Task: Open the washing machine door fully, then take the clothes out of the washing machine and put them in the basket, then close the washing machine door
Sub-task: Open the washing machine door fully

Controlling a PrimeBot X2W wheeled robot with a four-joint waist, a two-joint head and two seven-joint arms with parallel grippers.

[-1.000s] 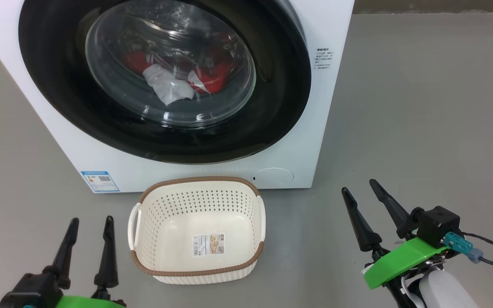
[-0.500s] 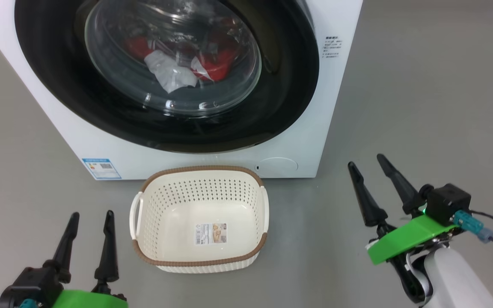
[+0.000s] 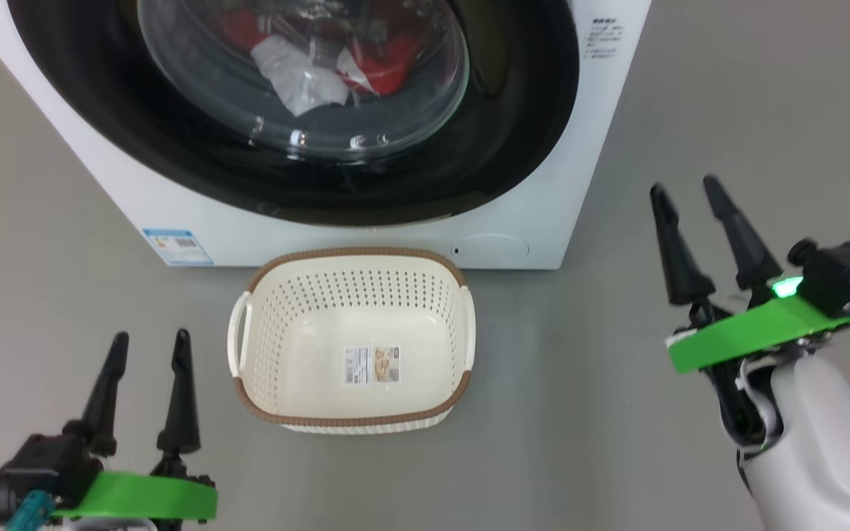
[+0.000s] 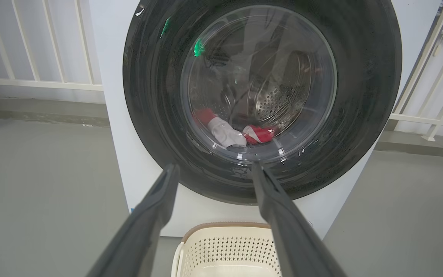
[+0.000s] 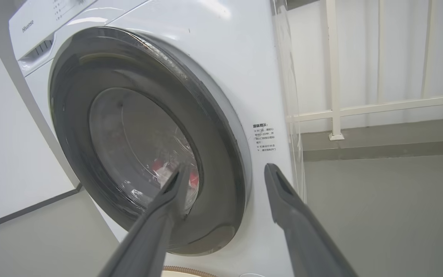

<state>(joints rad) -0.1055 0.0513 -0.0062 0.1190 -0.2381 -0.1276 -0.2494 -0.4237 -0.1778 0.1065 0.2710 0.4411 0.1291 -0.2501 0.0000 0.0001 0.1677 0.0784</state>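
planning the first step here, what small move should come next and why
Probably bring the open right gripper to the right edge of the washing machine door to pull it: the door covers the clothes, and the basket holds no clothes.

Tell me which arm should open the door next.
Right, probably: the right gripper, open, stands near the rim of the washing machine door, while the left gripper sits low beside the basket, farther off.
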